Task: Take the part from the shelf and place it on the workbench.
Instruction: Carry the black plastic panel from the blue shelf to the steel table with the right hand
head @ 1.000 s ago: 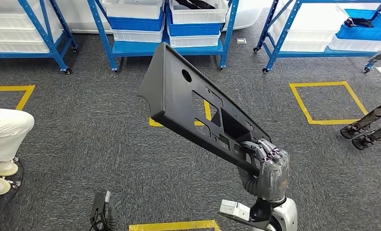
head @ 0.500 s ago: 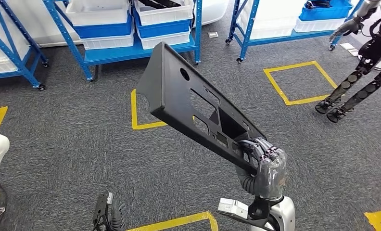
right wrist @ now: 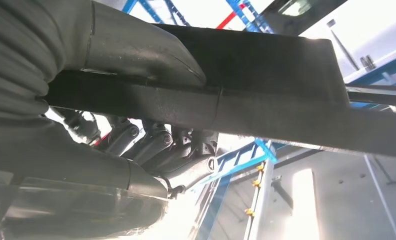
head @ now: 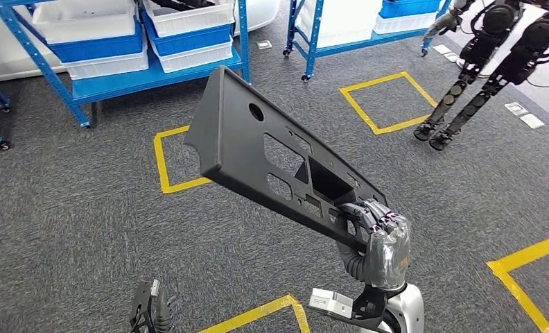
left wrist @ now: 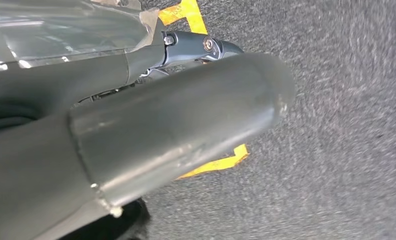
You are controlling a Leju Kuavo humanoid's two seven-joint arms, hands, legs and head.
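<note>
Right hand (head: 386, 243) grips the part (head: 258, 149) at its lower end, fingers (head: 369, 215) wrapped over the edge and into a cutout. Part is a long black plastic panel with 1 round hole and several rectangular cutouts, held up in the air and tilted, wide end up and away to the left, over grey carpet (head: 84, 236). In the right wrist view the thumb (right wrist: 136, 47) presses on one side of the part (right wrist: 266, 80) and the dark fingers (right wrist: 151, 142) curl under the other side.

Left hand (head: 150, 312) hangs low at the bottom edge of the head view, holding nothing; can't tell how far open its fingers are. Left wrist view shows the thick grey thumb (left wrist: 181, 115) above the carpet and yellow tape (left wrist: 216, 162).

Blue shelf (head: 126, 76) with white and blue bins (head: 91, 28) stands well beyond the part. Yellow tape squares (head: 379, 100) mark the floor. Another robot (head: 493, 55) stands far right.
</note>
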